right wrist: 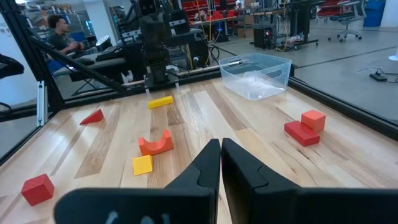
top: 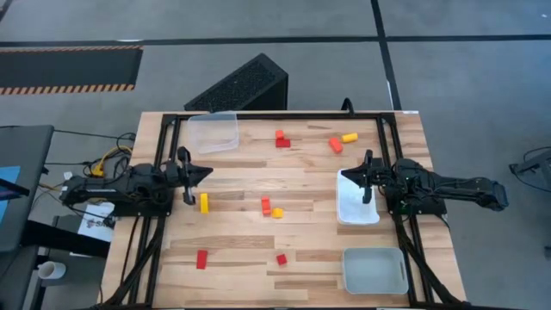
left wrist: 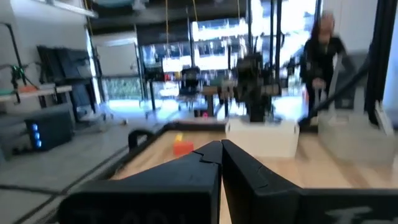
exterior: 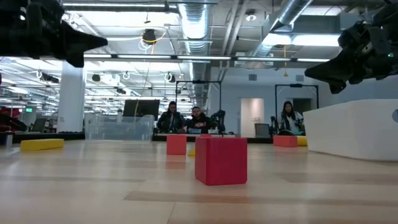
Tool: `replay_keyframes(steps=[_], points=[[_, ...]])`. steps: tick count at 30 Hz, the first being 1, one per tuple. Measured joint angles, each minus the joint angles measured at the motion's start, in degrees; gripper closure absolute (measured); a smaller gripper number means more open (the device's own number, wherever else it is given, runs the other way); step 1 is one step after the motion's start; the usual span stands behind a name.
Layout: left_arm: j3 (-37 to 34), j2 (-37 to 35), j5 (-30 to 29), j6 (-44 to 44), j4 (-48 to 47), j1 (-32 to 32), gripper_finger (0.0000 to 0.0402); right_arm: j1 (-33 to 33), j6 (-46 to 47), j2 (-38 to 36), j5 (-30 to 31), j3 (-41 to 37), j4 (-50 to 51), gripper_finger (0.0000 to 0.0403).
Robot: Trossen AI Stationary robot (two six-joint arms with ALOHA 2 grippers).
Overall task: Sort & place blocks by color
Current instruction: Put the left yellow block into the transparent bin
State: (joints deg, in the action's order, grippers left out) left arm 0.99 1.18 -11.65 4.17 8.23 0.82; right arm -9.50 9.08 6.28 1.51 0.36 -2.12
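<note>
Both hands are closed and empty: the left hand point(top: 209, 173) hangs at the worktop's point(top: 301, 185) nine o'clock side, the right hand point(top: 346, 175) at three o'clock over a white tray point(top: 355, 211). The blocks point(top: 266, 205) lie scattered around the worktop's centre, none in a tray.

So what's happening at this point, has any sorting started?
Not that the pictures show. The left gripper and right gripper are both shut, empty and raised over the table. The red, orange and yellow blocks lie scattered on the wood. The clear tray, the white tray and the grey tray look empty from above.
</note>
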Motion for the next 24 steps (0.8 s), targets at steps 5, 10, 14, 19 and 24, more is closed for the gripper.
replay_keyframes(steps=[5,10,14,19,24], points=[[13.07,10.90,-3.01,-1.99,-12.36,-0.69,0.0401,-0.01,0.00,0.00,-0.01,-0.02,-0.01,0.0361],[28.03,30.90,-7.89,-4.41,-26.33,-0.87,0.0401,0.00,0.00,0.02,-0.01,-0.02,0.01,0.0361],[35.89,44.97,-7.60,-6.91,-32.70,-0.83,0.0401,-0.01,-0.01,0.02,-0.01,-0.02,0.01,0.0361],[40.10,57.96,-2.99,-8.38,-31.95,-0.83,0.0401,-0.02,0.00,0.02,-0.01,-0.02,0.01,0.0361],[40.90,65.25,-0.11,-5.19,-20.52,-0.81,0.0401,-0.02,-0.02,0.02,-0.01,-0.01,0.03,0.0361]])
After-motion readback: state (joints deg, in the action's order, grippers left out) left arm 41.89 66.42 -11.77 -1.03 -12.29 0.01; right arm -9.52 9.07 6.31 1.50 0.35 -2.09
